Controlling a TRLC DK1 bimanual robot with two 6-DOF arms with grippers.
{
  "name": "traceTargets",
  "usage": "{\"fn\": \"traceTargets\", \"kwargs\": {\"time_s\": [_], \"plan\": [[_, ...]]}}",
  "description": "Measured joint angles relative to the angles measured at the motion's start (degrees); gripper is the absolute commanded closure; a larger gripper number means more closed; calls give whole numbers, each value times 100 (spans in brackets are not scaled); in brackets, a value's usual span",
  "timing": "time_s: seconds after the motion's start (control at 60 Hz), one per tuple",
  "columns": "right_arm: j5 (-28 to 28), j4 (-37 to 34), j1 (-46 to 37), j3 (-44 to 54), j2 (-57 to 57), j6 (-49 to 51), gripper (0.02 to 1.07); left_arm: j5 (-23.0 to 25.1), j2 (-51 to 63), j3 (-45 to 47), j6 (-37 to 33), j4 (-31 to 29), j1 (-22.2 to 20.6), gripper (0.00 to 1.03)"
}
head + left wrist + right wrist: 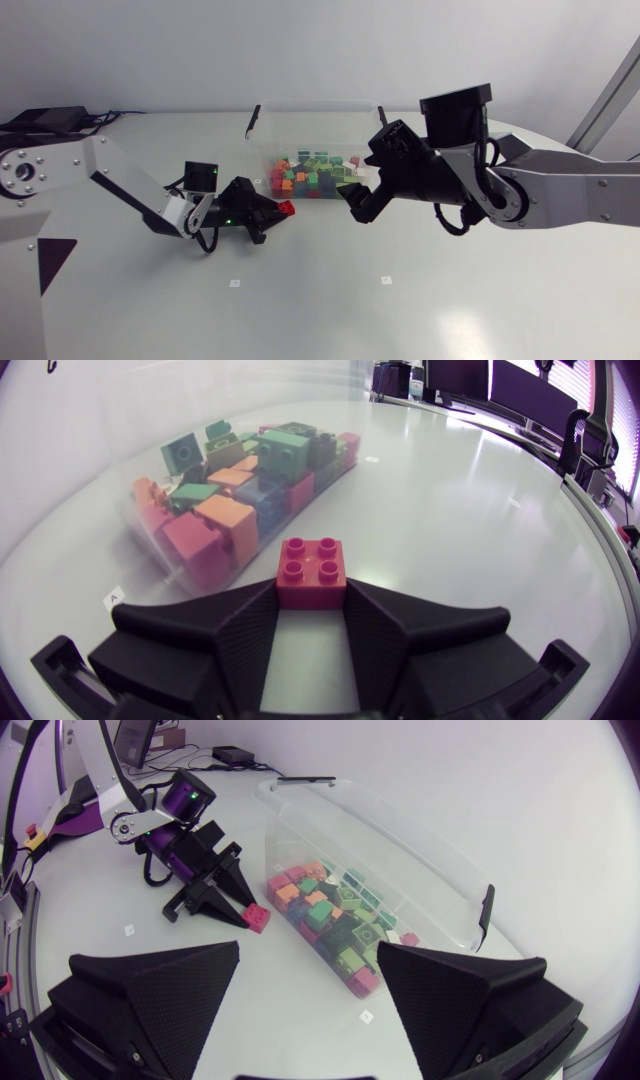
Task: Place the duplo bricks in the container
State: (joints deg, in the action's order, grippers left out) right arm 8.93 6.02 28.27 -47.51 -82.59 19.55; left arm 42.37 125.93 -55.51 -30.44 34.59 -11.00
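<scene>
- While clenched on 1 red brick (312, 570), the left end effector (312, 598) sits low over the counter (300, 300), near the container (400, 840).
- Released and empty, the right end effector (358, 205) hangs near the container.
- Many coloured bricks (330, 915) lie inside it.

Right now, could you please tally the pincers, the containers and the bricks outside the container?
Matte black wedge-fingered pincers: 2 (left pincer, right pincer)
Clear plastic container: 1
Red four-stud duplo brick outside it, in the left pincer: 1
Total: 4
</scene>
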Motion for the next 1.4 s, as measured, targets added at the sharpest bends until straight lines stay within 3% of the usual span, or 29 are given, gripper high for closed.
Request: {"fn": "traceTargets", "kwargs": {"time_s": [0.083,0.317,0.5,0.65,0.9,1.4], "plan": [[0,0,0,0,0,13,7,-22,-407,439,-2,-146,9,70],[2,-2,0,-2,0,13,7,-236,-2406,785,-179,-2389,197,70],[2,-2,0,-2,7,13,7,-778,-3517,310,-310,-4212,151,70],[2,-44,0,-2,105,13,7,-1058,-3679,-501,-306,-5202,-28,71],[2,-138,0,2,444,13,7,-1565,-3585,-1829,-118,-5945,-286,71],[4,-461,-109,321,1102,13,7,-2297,-1473,-4124,586,-5910,-645,67]]}}
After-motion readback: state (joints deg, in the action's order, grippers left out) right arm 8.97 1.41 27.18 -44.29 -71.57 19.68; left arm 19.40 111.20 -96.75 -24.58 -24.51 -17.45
